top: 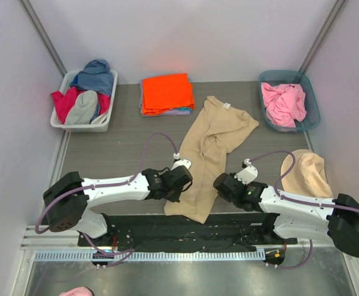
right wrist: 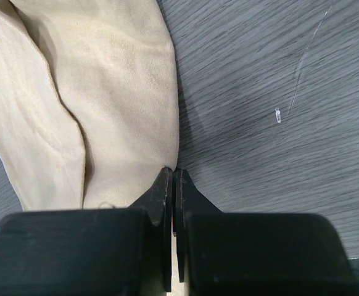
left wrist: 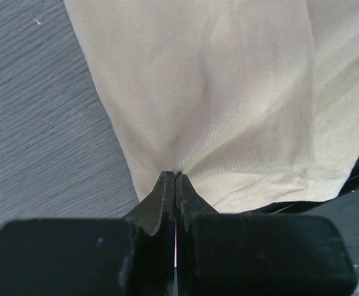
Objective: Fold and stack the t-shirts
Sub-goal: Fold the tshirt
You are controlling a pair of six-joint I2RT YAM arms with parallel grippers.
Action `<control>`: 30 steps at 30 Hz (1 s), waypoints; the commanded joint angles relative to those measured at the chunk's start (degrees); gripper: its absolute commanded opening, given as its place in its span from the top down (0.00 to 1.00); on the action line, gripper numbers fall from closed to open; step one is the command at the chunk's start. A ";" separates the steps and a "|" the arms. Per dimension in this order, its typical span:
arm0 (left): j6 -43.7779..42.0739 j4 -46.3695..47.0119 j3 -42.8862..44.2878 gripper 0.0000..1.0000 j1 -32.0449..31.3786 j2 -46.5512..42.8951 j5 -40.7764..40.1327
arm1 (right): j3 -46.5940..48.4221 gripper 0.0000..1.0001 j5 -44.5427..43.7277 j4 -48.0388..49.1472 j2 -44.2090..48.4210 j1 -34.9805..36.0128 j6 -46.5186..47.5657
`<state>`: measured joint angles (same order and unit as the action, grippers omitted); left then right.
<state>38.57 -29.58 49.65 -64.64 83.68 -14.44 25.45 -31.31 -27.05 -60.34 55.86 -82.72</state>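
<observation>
Both arms stretch low and forward, forearms angled inward toward the tan t-shirt [top: 211, 139]. Left hand [left wrist: 175, 176] sits at its left edge near the hem, fingers pressed together, pinching cloth. Right hand [right wrist: 172, 171] sits at its right edge, fingers together, tips touching cloth.

I can read no text anywhere; the small white neck tag [top: 227, 106] on the tan short-sleeved cloth t-shirt [top: 207, 154] is too tiny.

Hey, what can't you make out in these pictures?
Top view: what lies under the orange t-shirt, covered by it.
Top view: pink item, cut off by the bottom edge.
Wrist views: whether the left hand or right hand pinches the tan t-shirt; shut fingers hide it.
</observation>
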 commanded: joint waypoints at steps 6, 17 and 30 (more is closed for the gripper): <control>0.63 -0.12 -5.08 1.00 -0.22 -1.50 -2.00 | 0.39 0.99 -2.26 -2.83 3.03 -0.75 -0.25; -0.59 -0.91 -5.18 1.00 -0.22 -0.36 -3.40 | 1.88 0.99 -2.62 -8.02 6.28 -2.94 2.03; -3.41 -5.13 -1.83 1.00 -0.22 -3.52 -4.63 | 3.29 0.99 -1.91 -10.48 5.14 -4.26 4.32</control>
<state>37.10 -29.52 46.76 -64.79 82.83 -16.08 26.94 -29.56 -33.98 -54.76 52.25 -79.72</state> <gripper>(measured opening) 0.012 0.028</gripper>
